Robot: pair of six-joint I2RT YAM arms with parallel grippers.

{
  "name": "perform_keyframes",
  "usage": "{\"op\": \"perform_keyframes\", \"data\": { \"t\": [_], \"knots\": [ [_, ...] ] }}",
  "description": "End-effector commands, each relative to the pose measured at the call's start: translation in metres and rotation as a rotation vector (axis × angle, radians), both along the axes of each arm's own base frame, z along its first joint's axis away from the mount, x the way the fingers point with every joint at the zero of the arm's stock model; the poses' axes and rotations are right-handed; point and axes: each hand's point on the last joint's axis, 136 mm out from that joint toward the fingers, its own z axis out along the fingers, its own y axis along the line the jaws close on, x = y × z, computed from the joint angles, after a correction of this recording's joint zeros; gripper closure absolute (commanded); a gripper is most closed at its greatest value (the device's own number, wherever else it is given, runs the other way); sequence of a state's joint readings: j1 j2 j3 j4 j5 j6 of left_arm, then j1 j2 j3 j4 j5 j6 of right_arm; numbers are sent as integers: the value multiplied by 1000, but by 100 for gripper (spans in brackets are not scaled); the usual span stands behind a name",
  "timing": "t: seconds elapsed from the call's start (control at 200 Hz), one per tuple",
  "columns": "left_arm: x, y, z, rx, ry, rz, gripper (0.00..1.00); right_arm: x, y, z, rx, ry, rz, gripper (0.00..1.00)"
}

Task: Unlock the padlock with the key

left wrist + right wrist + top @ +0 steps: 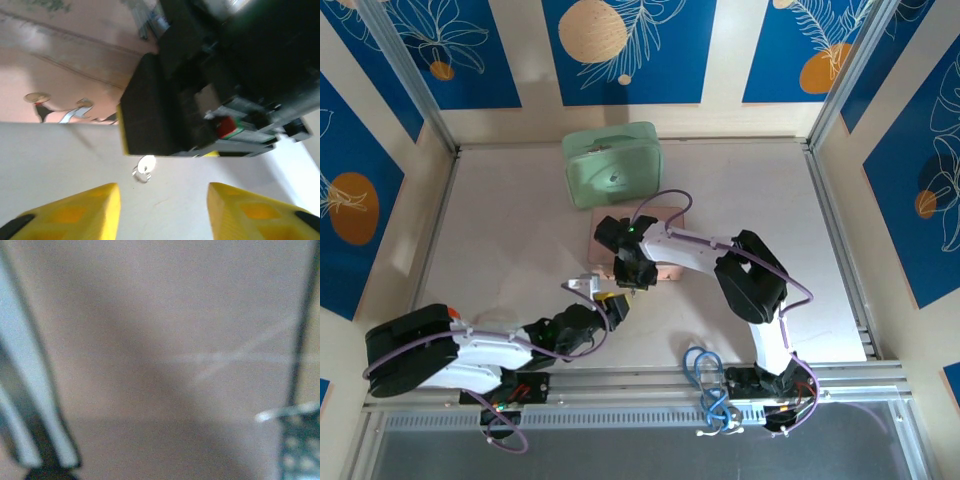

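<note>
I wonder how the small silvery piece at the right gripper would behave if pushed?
The silvery piece looks thin and metallic, so probably stiff and light. If laid on the smooth table, it would likely slide rather than roll, and resist pinching.

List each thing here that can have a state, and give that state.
left gripper: open, nothing between the fingers.
pink box: lying flat, lid seemingly down.
right gripper: over the pink box; open or shut unclear.
key: held or not unclear.
green case: closed.
</note>
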State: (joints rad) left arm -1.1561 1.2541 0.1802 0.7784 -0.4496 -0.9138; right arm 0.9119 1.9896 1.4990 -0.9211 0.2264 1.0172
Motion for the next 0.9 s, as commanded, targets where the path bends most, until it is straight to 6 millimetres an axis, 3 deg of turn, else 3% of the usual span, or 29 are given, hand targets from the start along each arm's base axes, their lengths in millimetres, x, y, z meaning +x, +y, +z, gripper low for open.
{"op": "perform_keyframes", "data": {
  "t": [0.0, 0.205, 0.41, 0.575, 0.755, 0.895],
  "knots": [
    [3, 0, -1, -39, -3, 31, 45, -30, 1, 8, 60, 183, 59, 100],
    [2, -22, -10, -99, 15, -42, 37, -36, 2, 11, 101, 232, 85, 100],
    [15, -13, -44, -193, 122, 12, 52, -42, 4, 10, 140, 262, 81, 100],
    [19, -28, -29, -194, 63, -37, 55, -42, 4, 9, 151, 268, 75, 100],
    [27, -24, -40, -180, 82, 0, 64, -42, 8, 10, 170, 272, 72, 100],
    [29, -25, -39, -177, 73, 5, 66, -42, 7, 11, 169, 272, 68, 100]
  ]
}}
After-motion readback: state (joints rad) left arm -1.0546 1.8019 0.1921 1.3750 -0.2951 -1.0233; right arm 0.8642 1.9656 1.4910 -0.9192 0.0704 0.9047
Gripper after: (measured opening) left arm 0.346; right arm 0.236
